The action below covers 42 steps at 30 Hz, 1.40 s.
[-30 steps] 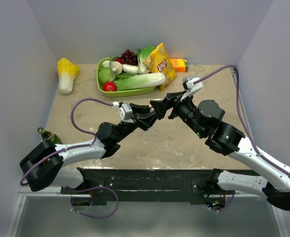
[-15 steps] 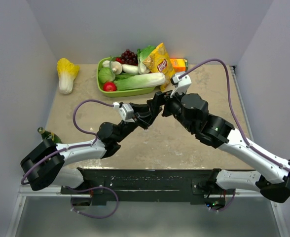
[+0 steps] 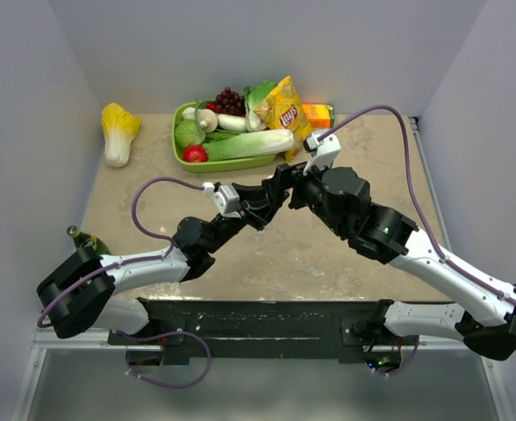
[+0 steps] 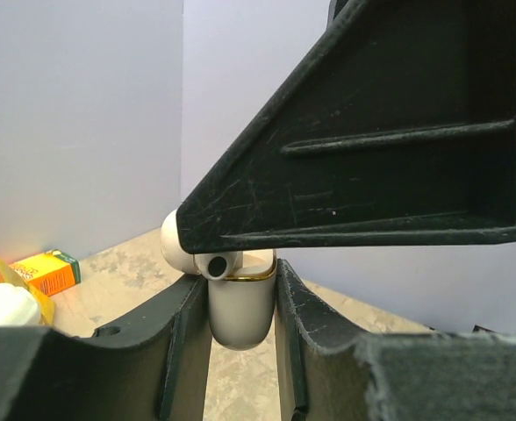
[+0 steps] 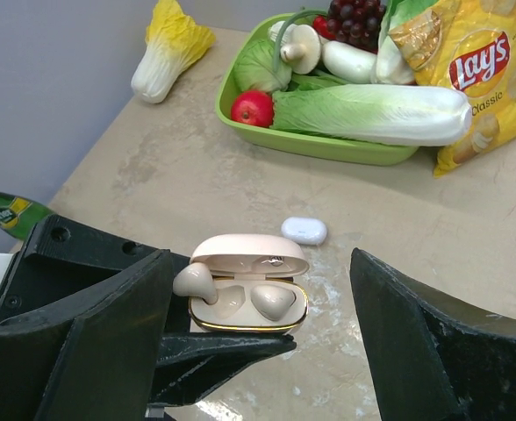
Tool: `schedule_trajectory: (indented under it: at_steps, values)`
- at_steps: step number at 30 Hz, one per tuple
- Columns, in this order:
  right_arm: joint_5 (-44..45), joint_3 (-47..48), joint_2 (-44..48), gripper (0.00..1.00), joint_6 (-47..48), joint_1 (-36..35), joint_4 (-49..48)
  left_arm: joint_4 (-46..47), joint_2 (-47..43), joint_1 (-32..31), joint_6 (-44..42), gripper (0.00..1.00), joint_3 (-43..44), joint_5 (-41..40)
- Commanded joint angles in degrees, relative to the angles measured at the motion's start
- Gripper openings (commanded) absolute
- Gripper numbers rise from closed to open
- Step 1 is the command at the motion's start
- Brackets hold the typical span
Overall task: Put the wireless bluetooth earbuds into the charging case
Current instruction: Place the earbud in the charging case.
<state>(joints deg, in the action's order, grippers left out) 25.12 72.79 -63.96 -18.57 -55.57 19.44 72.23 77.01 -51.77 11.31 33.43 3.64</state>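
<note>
Left gripper [image 4: 238, 294] jaws are clamping the open cream pebble-shaped plastic charging case [image 5: 249, 256]; right gripper [image 5: 260, 263] jaws are standing wide, empty.

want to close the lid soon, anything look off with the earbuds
Yes: one earbud sits tilted, overhanging the rim of the open charging case instead of down in its well. The other earbud looks seated.
</note>
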Motion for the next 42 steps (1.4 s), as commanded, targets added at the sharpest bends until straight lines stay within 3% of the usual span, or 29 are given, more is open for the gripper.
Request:
schedule_trajectory:
  at_steps: [1, 26, 32, 42]
  values:
    - [2.5, -0.1, 2.2, 0.82, -0.1, -0.2, 2.2, 6.0, -1.3, 0.0, -1.2, 0.00, 2.0, -0.8]
    - [5.7, -1.3, 6.4, 0.82, 0.2, -0.2, 3.9, 5.9, -4.7, 0.0, -1.0, 0.00, 0.2, -0.9]
    - [0.3, -2.8, 10.3, 0.85, -0.5, -0.2, -2.9, 5.2, -4.6, 0.0, -1.1, 0.00, 0.1, -1.1]
    - [-6.6, 0.2, 4.8, 0.90, -0.3, -0.3, -3.4, 4.9, -3.5, 0.0, -1.1, 0.00, 0.7, -0.8]
